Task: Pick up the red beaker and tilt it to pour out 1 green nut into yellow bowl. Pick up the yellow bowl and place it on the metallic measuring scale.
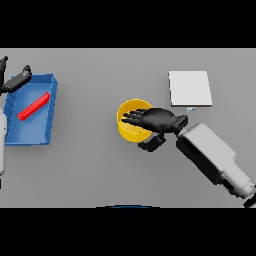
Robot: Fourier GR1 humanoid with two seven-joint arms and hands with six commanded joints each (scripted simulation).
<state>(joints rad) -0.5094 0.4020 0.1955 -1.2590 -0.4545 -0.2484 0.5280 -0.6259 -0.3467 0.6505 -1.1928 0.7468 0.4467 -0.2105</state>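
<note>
Yellow bowl (131, 128): sits on grey table (90, 170), middle, under right hand, well apart from scale.
Right hand (152, 120): lies over bowl's right rim, fingers straight and spread across opening, thumb low outside wall; likely getting ready to grab.
Red thing (34, 106): lies flat in blue tray (50, 95), far left.
Left hand (17, 80): at tray's far corner; fingers cannot tell.
Scale (189, 88): pale square, far right, bare, waiting for bowl.
</note>
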